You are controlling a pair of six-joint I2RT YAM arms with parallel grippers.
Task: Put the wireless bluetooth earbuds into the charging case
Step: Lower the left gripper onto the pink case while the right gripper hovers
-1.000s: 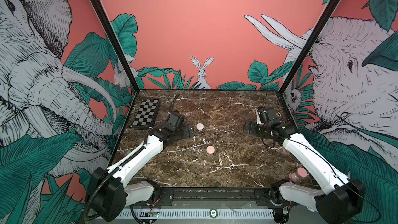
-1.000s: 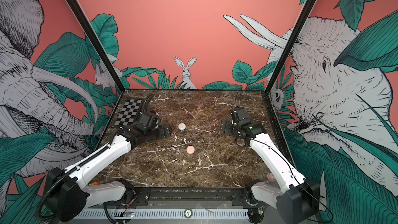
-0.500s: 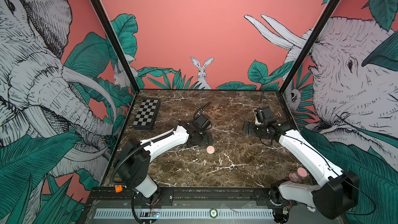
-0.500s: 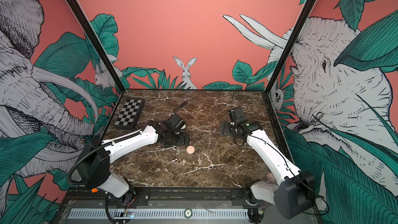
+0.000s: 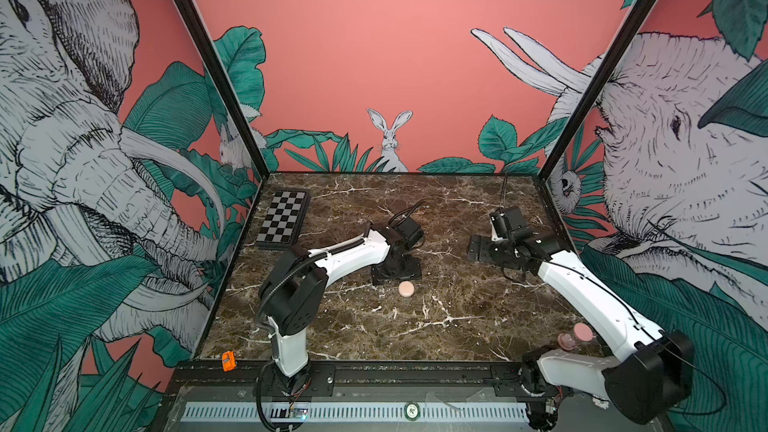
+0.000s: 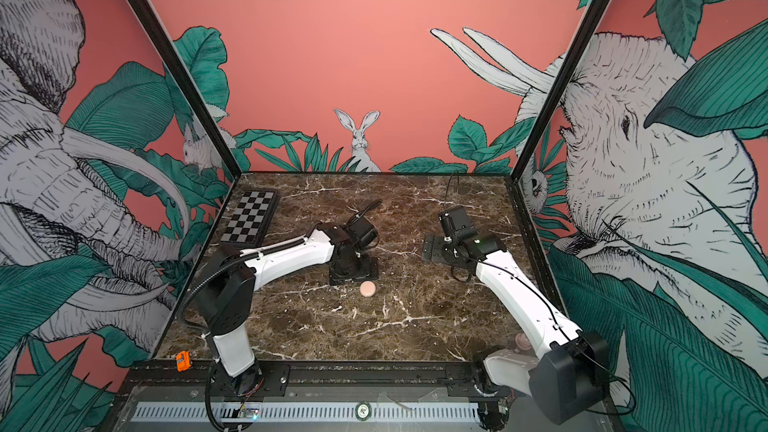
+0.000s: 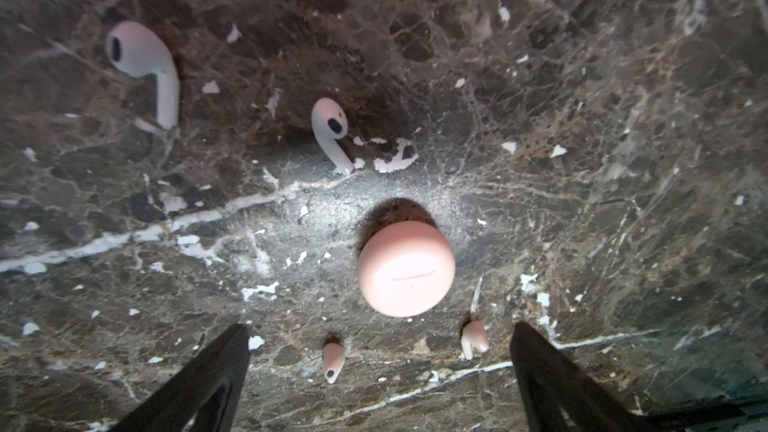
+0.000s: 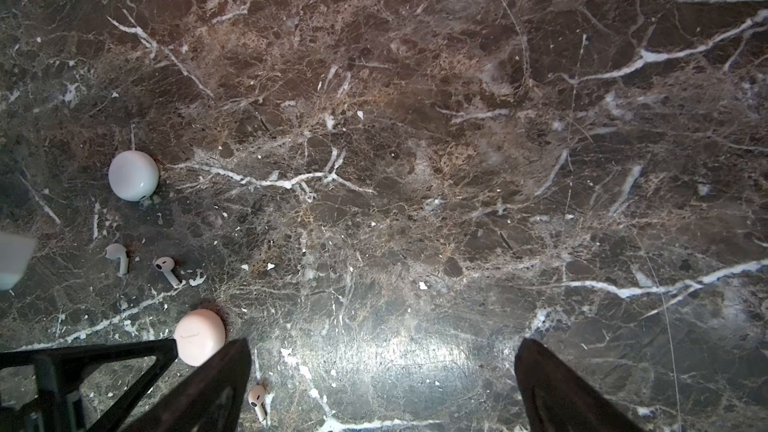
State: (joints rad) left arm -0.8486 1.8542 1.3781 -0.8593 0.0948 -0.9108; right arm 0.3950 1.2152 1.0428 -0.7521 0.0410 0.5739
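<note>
- Pink case (image 7: 406, 268) — shut, contents unseen; white case (image 8: 133, 175) shut too.
- Loose earbuds (image 7: 331, 131) lie on marble (image 7: 582, 160) near the pink one — outside both.
- Spread wide and empty: left gripper (image 7: 380, 328), right gripper (image 8: 382, 344).

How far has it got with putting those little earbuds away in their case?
Nothing looks done yet: the round pink plastic case looks closed on the brown marble tabletop, and small pale stemmed earbuds lie loose around it. In hand: the left tool hovers open over them, holding nothing; the right tool is open too. Still to do: opening the case and seating the buds.
</note>
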